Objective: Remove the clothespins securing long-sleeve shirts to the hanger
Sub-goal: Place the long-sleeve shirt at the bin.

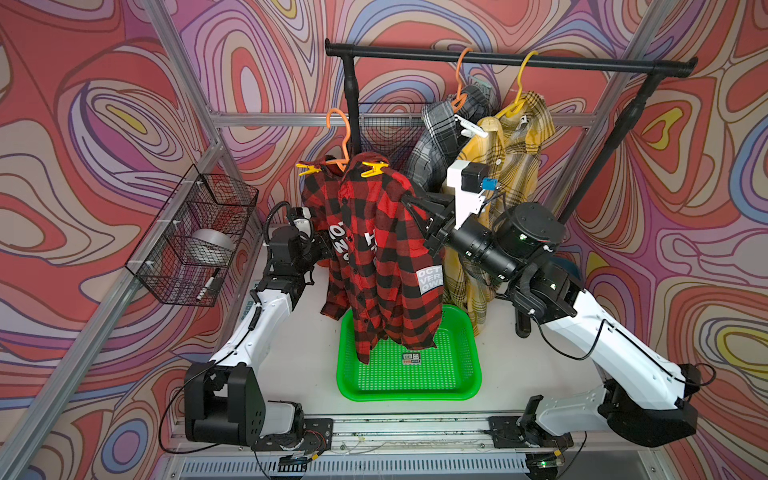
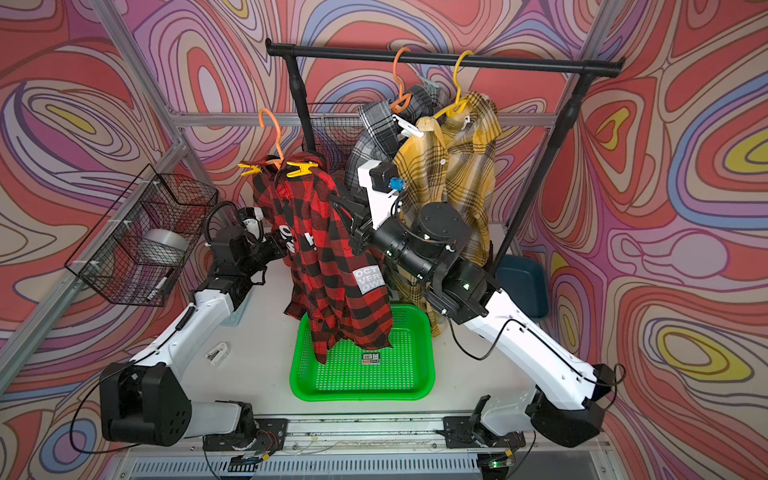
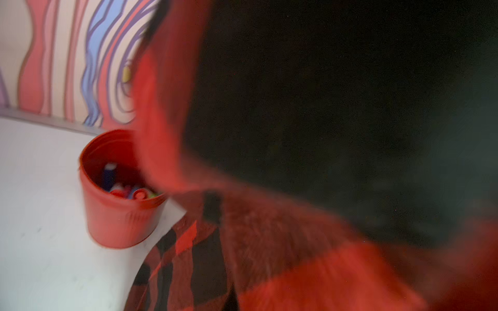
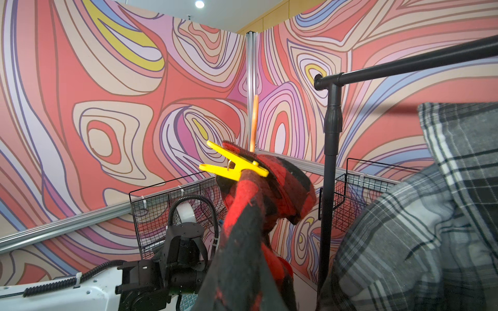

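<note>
Left pincer point(image 1: 323, 249): clenched low behind the red-and-black shirt point(image 1: 386, 257); what it nips is hidden.
Yellow clothespins point(image 1: 374, 168): two, biting the shirt's shoulders on the orange hanger point(image 1: 338, 133), which hangs clear of the rail point(image 1: 498, 60).
Right pincer point(image 1: 415, 216): grasps that shirt's shoulder and likely carries the load.
Doing it well: steady the shoulder, squeeze a pin's tails fully, then slide it off outward.
Tabletop point(image 1: 299, 365): white, with the green basket point(image 1: 409, 395) under the hem.
Room: swirl-patterned walls and a wire basket point(image 1: 191, 237) at left. On the rail hang the grey plaid shirt point(image 1: 428, 141) with a white clothespin point(image 1: 471, 126) and the yellow plaid shirt point(image 1: 511, 158).

Fuzzy flannel shirt point(image 1: 386, 249), glossy plastic clothespin point(image 1: 374, 169)
</note>
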You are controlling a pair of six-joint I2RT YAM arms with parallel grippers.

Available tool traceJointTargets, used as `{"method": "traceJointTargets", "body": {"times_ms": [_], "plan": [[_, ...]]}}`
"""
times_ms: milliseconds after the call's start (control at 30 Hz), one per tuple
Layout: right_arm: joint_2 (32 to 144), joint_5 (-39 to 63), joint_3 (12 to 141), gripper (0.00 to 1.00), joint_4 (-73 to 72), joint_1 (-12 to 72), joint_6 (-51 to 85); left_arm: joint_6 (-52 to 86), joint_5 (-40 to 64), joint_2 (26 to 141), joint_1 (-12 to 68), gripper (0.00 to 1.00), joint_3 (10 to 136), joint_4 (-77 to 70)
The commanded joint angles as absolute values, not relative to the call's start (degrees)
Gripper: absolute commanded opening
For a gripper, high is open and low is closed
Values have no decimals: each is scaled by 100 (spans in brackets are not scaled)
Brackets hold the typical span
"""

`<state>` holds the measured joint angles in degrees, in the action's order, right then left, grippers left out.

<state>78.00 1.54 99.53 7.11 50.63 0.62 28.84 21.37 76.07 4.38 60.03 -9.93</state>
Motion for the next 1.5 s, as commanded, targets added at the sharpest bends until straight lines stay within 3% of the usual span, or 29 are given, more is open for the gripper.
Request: {"method": "traceJointTargets", "body": {"times_ms": [0,333,667,1233,1467], "plan": [[7723,232,10054,0,273,5036,138,3143,2924,7034,404,0,6235,-1430],[8011,556,10565,0,364,5031,284,3777,3822,6079,602,0,6571,-1365],[7860,720,10487,0,365,5036,480,3457,3688,5574,1763,0,7048,-642],[6239,227,7639,0,282,5036,776,3928,2396,5336,3787,0,4929,-1071],[5743,92,6513,0,30,5033,820,3845,1465,5405,3876,0,4010,-823]]}}
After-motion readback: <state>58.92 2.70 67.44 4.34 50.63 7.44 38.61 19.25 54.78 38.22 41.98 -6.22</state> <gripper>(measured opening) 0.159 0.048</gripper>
